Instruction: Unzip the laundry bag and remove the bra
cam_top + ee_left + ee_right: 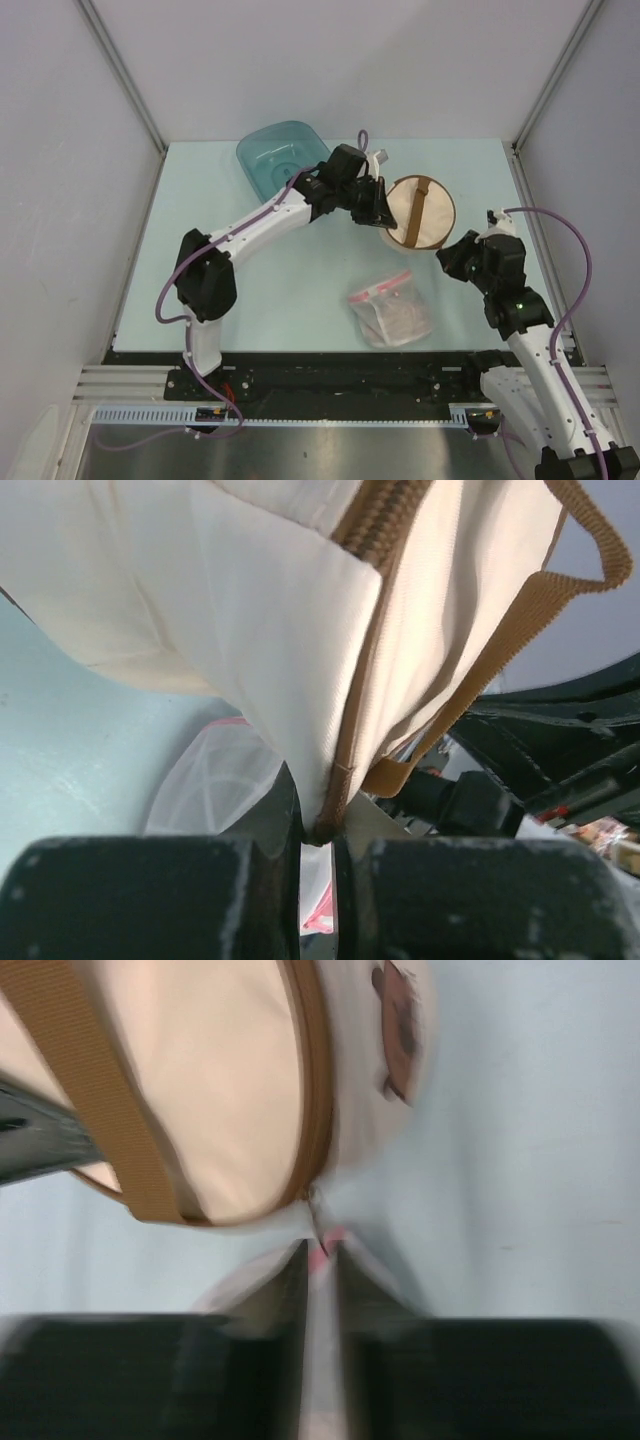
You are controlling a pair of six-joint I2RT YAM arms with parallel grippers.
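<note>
The laundry bag (420, 212) is a round beige case with a brown strap, zipped closed and held up above the table. It fills the left wrist view (250, 630), and its domed face shows in the right wrist view (200, 1080). My left gripper (383, 222) is at its left rim, shut on the brown zip seam (322, 832). My right gripper (452, 256) is at the bag's near right edge. Its jaws are shut (320, 1252) with the thin metal zip pull (318, 1222) running down between the tips. The bra is hidden.
A teal tub (280, 155) stands behind the left arm's wrist. A clear plastic bag with a pink zip strip (390, 305) lies in front of the laundry bag, also seen below it (215, 780). Grey walls enclose the table on three sides.
</note>
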